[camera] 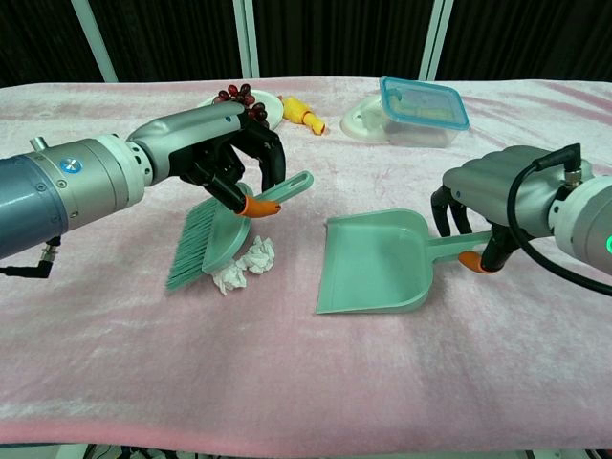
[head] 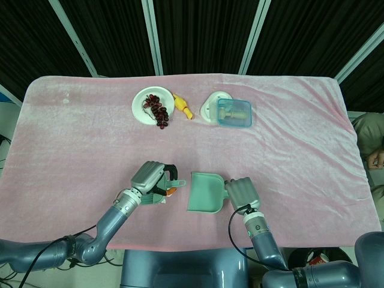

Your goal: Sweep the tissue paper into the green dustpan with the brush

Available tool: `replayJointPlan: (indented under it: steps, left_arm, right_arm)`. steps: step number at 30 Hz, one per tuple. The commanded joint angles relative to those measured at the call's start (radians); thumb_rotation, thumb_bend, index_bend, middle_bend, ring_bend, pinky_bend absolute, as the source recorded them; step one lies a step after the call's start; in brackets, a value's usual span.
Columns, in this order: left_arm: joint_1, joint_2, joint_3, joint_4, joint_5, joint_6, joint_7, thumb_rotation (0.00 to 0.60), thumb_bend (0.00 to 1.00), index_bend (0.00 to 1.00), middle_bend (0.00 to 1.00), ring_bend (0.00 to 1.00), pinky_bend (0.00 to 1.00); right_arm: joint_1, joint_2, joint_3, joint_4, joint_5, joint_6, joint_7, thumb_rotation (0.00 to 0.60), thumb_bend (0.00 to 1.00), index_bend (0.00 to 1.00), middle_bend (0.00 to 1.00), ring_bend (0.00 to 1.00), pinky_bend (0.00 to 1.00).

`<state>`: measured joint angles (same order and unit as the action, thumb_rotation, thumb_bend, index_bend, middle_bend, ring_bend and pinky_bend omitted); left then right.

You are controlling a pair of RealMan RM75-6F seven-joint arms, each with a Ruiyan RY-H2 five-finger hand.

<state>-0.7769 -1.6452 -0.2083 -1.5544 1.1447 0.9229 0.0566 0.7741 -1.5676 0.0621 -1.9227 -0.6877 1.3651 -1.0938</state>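
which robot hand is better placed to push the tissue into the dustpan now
The left robot hand. It holds the brush, whose bristles sit right beside the tissue. The right robot hand is on the dustpan handle, steadying it.

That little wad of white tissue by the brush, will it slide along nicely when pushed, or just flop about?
The crumpled white tissue paper looks very light, so the green brush held by the left hand should probably move it easily. Being a loose, soft wad, it may tumble or squash rather than slide. The fuzzy pink tablecloth might snag it a little.
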Motion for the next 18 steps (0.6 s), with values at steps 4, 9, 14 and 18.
replayJointPlan:
  steps: [4,9,14,18]
  left_arm:
    - [0.005,0.001,0.010,0.011,0.026,-0.004,-0.028,0.600,0.39,0.68,0.70,0.87,1.00]
    - [0.007,0.003,0.009,0.005,0.030,-0.001,-0.033,0.600,0.39,0.68,0.70,0.87,1.00]
    - [0.007,0.006,0.007,0.001,0.029,0.001,-0.030,0.600,0.39,0.68,0.70,0.87,1.00]
    - [0.004,0.004,0.001,-0.001,0.022,-0.003,-0.034,0.600,0.39,0.68,0.70,0.87,1.00]
  right_arm:
    - [-0.002,0.003,-0.003,-0.005,-0.001,0.003,0.000,0.600,0.50,0.67,0.68,0.70,0.78]
    - [-0.001,0.008,-0.001,-0.013,-0.002,0.007,0.000,0.600,0.50,0.67,0.68,0.70,0.78]
    - [0.000,0.009,-0.001,-0.018,-0.002,0.008,-0.004,0.600,0.50,0.67,0.68,0.70,0.78]
    - [0.001,0.006,-0.004,-0.018,-0.001,0.008,-0.006,0.600,0.50,0.67,0.68,0.70,0.78]
